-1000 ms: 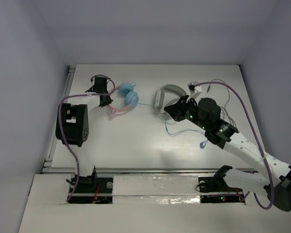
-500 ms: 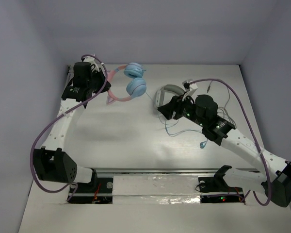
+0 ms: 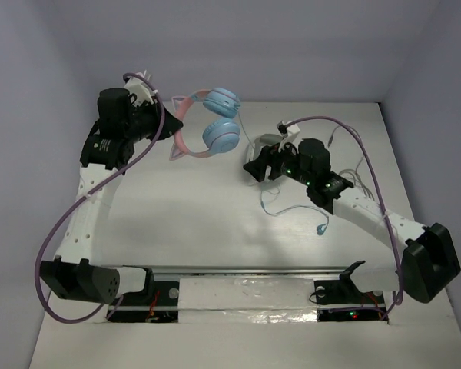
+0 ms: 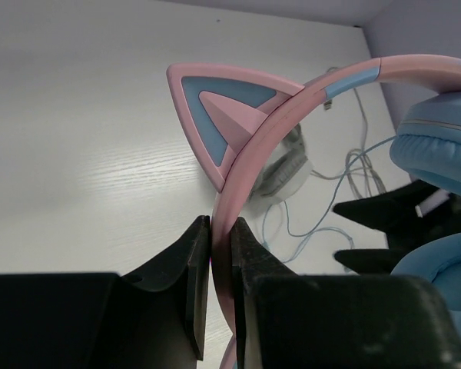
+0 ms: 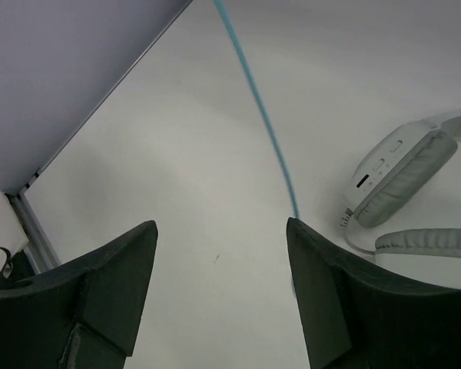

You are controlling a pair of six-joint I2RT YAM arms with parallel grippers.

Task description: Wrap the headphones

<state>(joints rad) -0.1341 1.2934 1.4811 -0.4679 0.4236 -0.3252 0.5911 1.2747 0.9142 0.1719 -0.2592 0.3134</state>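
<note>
Left fingers (image 4: 192, 300) are clenched on the pink headband of the headphones (image 3: 221, 136), one on each side of the band, just below a cat ear (image 4: 215, 108). From above I see the headphones held up off the surface (image 3: 192, 231) over its far left part. The two blue ear cups sit to the right of my left wrist, one beyond the other. Their thin blue cable (image 5: 265, 115) runs from the cups toward the right arm. Nearer to me it lies in loose loops on the surface, with the plug at its near end.

Right fingers (image 5: 100, 300) are spread wide and grasp nothing. In my right wrist view the cable runs down across the gap between them, but I cannot tell whether it passes inside the gap or beyond the tips. I see no contact with either finger. From above, these fingers sit near the middle of the surface, just right of the blue cups and apart from them. The white-and-grey headphones (image 5: 399, 181) lie on the surface just beside the right fingers, partly hidden under that arm in the top view.
</note>
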